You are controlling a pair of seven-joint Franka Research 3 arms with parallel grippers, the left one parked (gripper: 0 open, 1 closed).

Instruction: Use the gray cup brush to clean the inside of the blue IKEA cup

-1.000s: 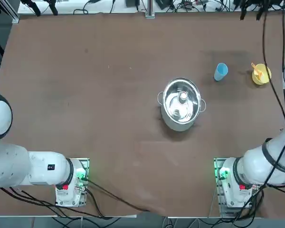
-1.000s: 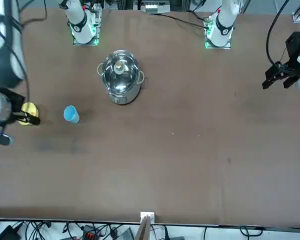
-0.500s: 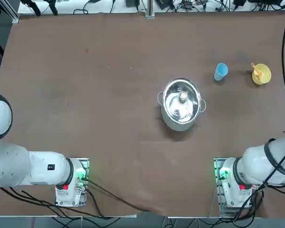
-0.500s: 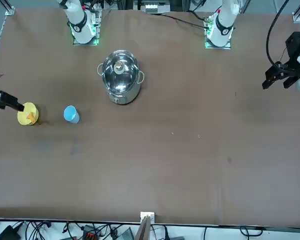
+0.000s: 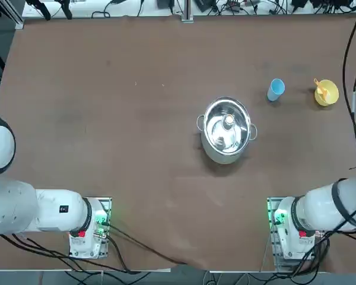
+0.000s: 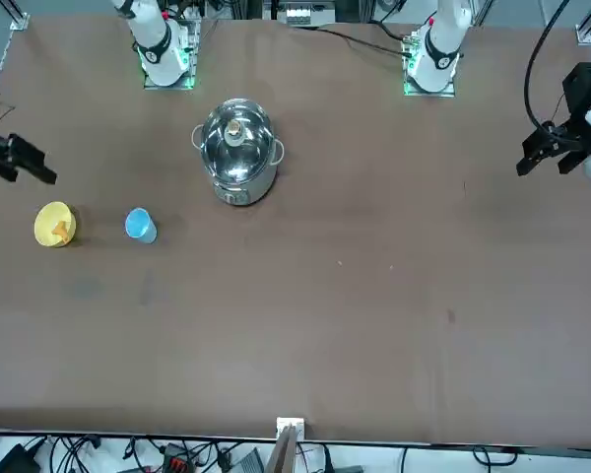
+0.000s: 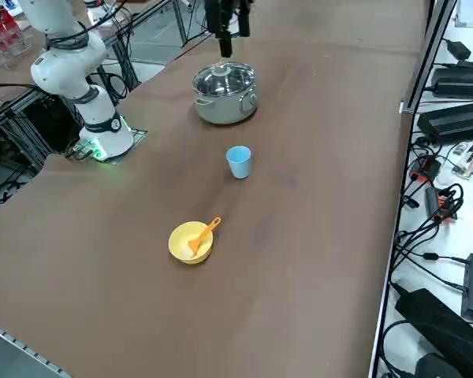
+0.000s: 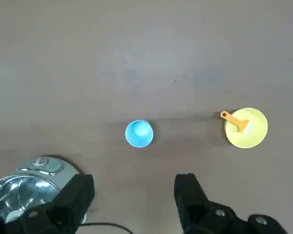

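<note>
The blue IKEA cup (image 5: 276,89) (image 8: 138,133) (image 7: 239,161) stands upright on the brown table, to the right of the steel pot. The cup brush (image 7: 205,234) (image 8: 233,120), a thin orange-handled stick, leans in a small yellow bowl (image 5: 326,94) (image 6: 55,225) to the right of the cup. My right gripper (image 8: 134,195) hangs high over the table, on the robot's side of the cup and bowl. It is open and holds nothing. In the front view it shows as a dark shape (image 6: 20,161) at the picture's edge, clear of the bowl. The top view does not show it.
A lidded steel pot (image 5: 226,129) (image 6: 238,163) stands mid-table, left of the cup. A black cable (image 5: 348,71) hangs along the table's right edge. Power supplies and cables (image 7: 449,118) lie beyond the far edge.
My right gripper was already high above the table a second ago. It has drawn back toward the robot's side and now stands apart from the bowl, still open. Cup, bowl and brush have not moved.
</note>
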